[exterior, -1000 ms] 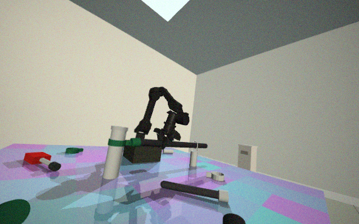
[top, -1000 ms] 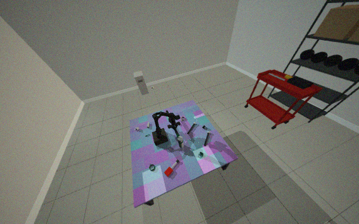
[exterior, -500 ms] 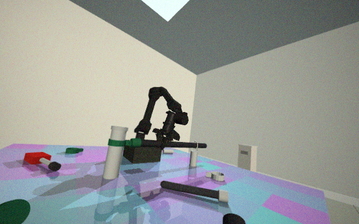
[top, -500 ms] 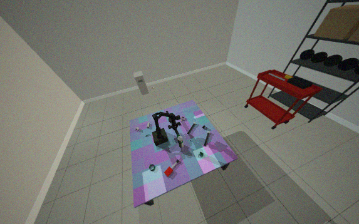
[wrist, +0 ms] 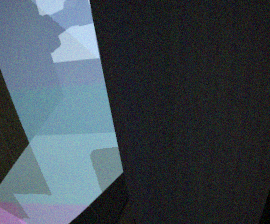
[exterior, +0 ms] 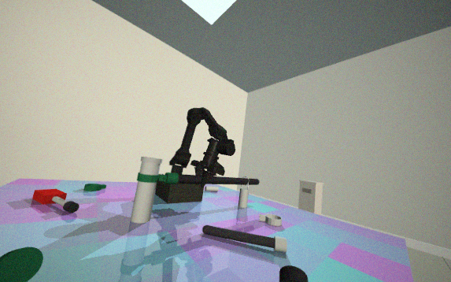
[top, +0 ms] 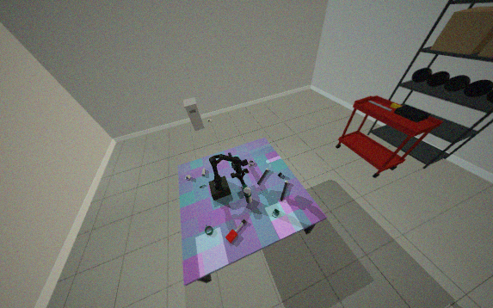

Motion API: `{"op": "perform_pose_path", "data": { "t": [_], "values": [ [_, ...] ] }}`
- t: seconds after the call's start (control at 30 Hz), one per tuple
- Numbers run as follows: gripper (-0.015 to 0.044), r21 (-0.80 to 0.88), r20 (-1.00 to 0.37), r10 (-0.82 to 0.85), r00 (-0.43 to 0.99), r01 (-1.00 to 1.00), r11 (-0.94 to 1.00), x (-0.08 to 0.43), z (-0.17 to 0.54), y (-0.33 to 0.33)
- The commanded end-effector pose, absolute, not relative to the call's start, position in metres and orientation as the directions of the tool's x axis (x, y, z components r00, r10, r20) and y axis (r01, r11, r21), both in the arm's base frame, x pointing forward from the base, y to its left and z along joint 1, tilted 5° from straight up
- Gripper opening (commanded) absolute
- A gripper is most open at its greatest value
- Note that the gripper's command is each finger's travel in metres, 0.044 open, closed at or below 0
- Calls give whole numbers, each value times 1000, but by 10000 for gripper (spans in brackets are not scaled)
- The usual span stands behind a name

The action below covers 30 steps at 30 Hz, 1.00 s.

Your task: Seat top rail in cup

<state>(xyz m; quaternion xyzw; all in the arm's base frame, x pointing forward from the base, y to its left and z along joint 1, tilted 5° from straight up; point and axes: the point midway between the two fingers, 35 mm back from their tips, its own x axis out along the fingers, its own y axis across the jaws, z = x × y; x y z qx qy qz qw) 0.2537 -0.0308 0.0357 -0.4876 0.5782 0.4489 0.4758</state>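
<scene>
The dark top rail (exterior: 231,181) (wrist: 191,90) lies about level and passes through the thin loop cap (exterior: 248,183) above the small post (exterior: 243,198). The thick white big post (exterior: 142,205) (top: 249,197) stands upright. Its green brace band (exterior: 146,177) sits up near the post cap (exterior: 151,161). The green rail-end cup (exterior: 171,178) hangs beside the band, facing the rail. The rail's cut end meets the cup's mouth; how deep it sits inside is hidden. My gripper (exterior: 202,179) is shut on the rail between cup and loop cap, nearer the cup.
The arm's dark base (exterior: 181,192) (top: 220,189) stands behind the rail. A red-headed mallet (exterior: 49,196) (top: 231,236) lies left of the big post in the exterior view. A dark tube (exterior: 242,236) with a white end and a pale clamp (exterior: 272,220) lie in front.
</scene>
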Motion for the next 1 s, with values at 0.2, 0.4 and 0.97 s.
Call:
{"op": "perform_pose_path", "data": {
  "t": [0.2, 0.4, 0.97],
  "values": [
    [0, 45, -986, -152, -65, -990, 133, 251, 36, -41],
    [0, 52, -988, -137, -69, -991, 125, 251, 34, -38],
    [236, 52, -988, -137, -69, -991, 125, 251, 34, -38]
  ]
}}
